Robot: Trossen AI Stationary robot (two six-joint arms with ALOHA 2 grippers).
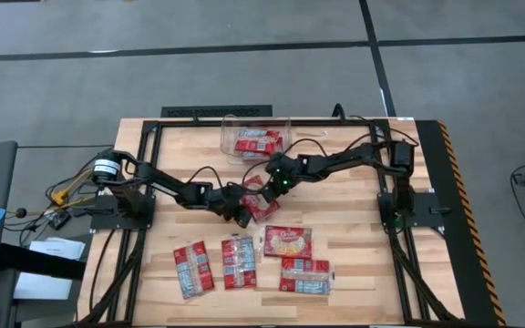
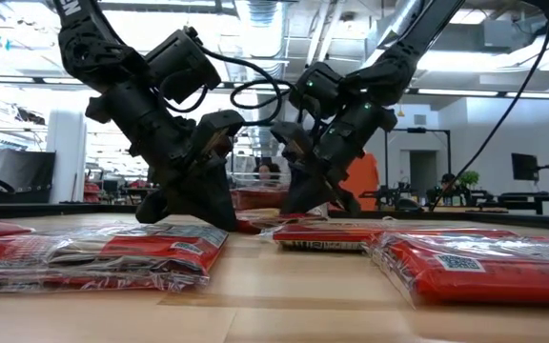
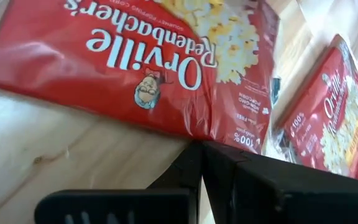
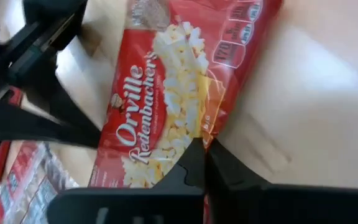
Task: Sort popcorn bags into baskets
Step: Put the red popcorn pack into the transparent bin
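Nearest us we've got four red Orville Redenbacher's popcorn bags (image 1: pixel 244 262) flat along the table's front. Mid-table, the left gripper (image 1: pixel 241 211) and right gripper (image 1: pixel 264 187), both pinched closed, flank another bag (image 1: pixel 262 210). Farthest back, the clear tub (image 1: pixel 253 137) holds more packets.

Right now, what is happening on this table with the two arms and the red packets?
Both arms meet at the middle of the table over one popcorn bag. The left claw and the right claw are both at this bag, one at each long side, with fingers that look shut; whether they pinch it is unclear. The clear basket at the far edge already holds some bags. Four more bags lie flat on the near side, waiting.
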